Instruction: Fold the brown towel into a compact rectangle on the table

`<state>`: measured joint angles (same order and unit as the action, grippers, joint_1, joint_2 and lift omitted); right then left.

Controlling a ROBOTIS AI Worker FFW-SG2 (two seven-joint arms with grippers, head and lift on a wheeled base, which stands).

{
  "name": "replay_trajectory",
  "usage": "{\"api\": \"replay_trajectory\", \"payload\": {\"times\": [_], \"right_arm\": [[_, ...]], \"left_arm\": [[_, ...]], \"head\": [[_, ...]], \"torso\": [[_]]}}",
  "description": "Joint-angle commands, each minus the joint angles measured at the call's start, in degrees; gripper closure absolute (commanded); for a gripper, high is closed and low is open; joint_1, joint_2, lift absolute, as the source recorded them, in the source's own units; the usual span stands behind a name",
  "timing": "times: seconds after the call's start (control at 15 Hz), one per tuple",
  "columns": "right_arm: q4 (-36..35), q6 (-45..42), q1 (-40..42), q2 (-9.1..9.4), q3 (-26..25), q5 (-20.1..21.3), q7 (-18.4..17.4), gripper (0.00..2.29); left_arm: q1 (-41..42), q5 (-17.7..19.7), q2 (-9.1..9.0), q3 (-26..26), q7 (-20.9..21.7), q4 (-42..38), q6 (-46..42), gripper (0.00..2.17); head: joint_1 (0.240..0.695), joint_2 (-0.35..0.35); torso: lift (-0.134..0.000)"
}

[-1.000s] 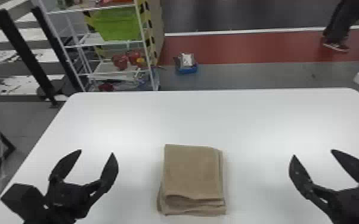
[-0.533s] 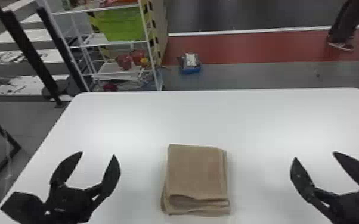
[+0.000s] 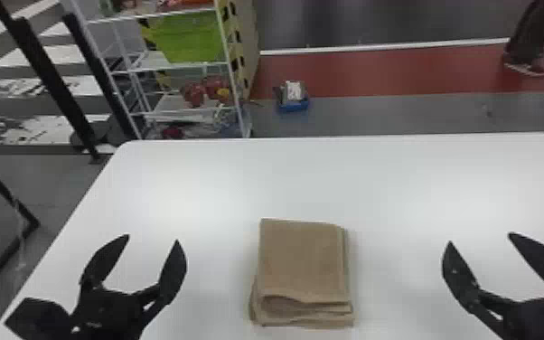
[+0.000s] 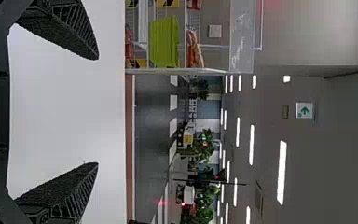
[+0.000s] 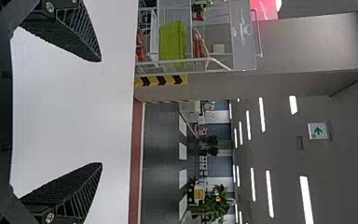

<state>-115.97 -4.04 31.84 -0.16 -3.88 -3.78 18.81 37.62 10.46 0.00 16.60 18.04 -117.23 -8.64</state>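
While the brown towel sits in a compact, layered rectangle on the white worktop, two black end effectors flank it, one on either side and both apart from the cloth. The head view shows the towel in the near part of the worktop, between the two. Its top face lies mostly smooth, a rounded, slightly gaping fold faces the near side, and lower layers peek out along the right side and at the near left corner.

To the left, the left end effector stands wide, with nothing between its fingers; to the right, the right end effector is spread just as broadly and is likewise empty. The head view also looks down on a blue container on the floor beyond the far edge, near a white shelf rack at the far left that carries a lime-green bin.

The wrist views offer the room at large. From the left wrist, ribbed fingers frame bare white surface, with long ceiling lights and a green-arrow sign beyond. From the right wrist, a yellow-and-black striped band shows beside the rack, and leafy plants stand farther back, past the dark floor.
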Motion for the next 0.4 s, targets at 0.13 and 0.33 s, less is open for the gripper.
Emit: {"api": "replay_trajectory", "payload": {"times": [0.13,0.33], "right_arm": [[-0.1,-0.7,0.5,0.07,0.5,0.0,0.0,0.09],[-0.5,-1.1,1.1,-0.02,0.4,0.0,-0.1,0.09]], "left_arm": [[0.5,0.0,-0.15,0.0,0.4,-0.1,-0.5,0.07],[0.9,0.0,-0.15,-0.1,0.7,-0.5,-0.5,0.07]], "head": [[0.695,0.177],[0.695,0.178]], "torso": [[-0.134],[-0.134]]}}
